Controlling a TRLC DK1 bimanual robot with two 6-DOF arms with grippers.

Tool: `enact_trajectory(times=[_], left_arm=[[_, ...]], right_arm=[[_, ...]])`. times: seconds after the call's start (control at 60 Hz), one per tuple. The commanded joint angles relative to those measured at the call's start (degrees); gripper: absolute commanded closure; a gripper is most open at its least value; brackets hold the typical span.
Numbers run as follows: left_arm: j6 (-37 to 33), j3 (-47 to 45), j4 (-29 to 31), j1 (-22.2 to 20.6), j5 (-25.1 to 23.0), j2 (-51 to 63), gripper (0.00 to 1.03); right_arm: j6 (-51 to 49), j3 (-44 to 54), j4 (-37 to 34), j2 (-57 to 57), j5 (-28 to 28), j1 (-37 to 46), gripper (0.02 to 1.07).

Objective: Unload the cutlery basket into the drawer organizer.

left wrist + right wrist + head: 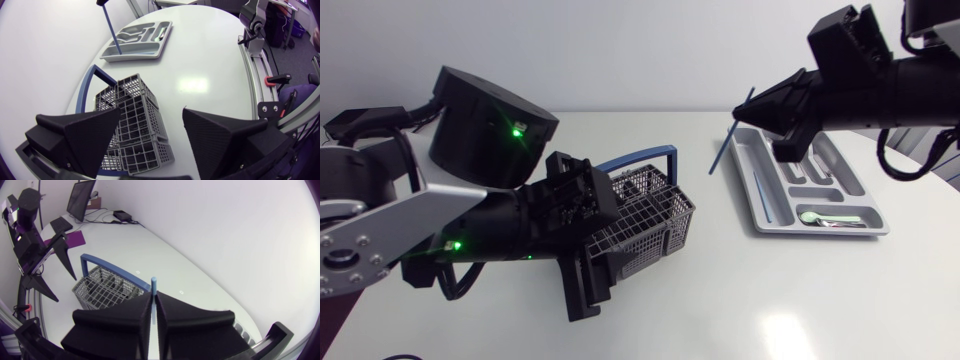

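Note:
A grey wire cutlery basket [645, 215] with a blue handle [650, 158] stands in the middle of the table. My left gripper [150, 115] hovers open just over its near end, one finger [85, 135] on each side. The grey drawer organizer [840, 195] lies at the right and holds a pale green spoon [816, 215]. My right gripper [762, 108] hangs above the organizer's far left corner, shut on a thin blue utensil [728, 138]. The utensil slants down toward the table, and its working end is hidden. In the right wrist view its blue tip [154, 284] sticks out between the shut fingers.
The basket [107, 287] looks empty in the compartments I can see. White tabletop lies between the basket and the organizer [137, 40]. My left arm's bulky links [490, 130] fill the table's left side.

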State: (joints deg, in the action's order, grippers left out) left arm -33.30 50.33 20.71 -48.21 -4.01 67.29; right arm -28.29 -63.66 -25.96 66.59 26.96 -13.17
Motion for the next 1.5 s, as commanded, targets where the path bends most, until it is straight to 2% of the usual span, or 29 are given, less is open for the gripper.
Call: enact_trajectory(times=[0.0, 0.25, 0.5, 1.0, 1.167, 1.483], left_arm=[[-1.24, -1.28, 0.38, -0.4, -0.21, -1.1, 0.06], [-1.24, -1.9, 1.18, -0.31, -0.21, -2.16, 0.06], [-1.33, -1.9, 1.44, -0.49, -0.21, -2.6, 0.06], [-1.59, -1.81, 1.44, -0.49, -0.12, -2.16, 0.06], [-1.59, -1.9, 1.44, -0.57, -0.12, -1.98, 0.06], [-1.59, -2.43, 1.44, -0.4, -0.12, -2.34, 0.06]], right_arm=[[0.87, -2.79, -2.87, 3.29, -0.15, 3.85, 1.01], [0.61, -11.84, -10.7, 17.44, -0.15, 14.31, 1.01], [2.45, -17.55, -11.75, 30.09, -2.0, 19.5, 1.01], [6.15, -28.8, -13.86, 49.25, -6.75, 19.85, 1.01], [8.69, -32.85, -10.17, 55.84, -7.36, 20.02, 1.01], [12.3, -41.28, -9.11, 65.42, -10.44, 19.85, 1.01]])
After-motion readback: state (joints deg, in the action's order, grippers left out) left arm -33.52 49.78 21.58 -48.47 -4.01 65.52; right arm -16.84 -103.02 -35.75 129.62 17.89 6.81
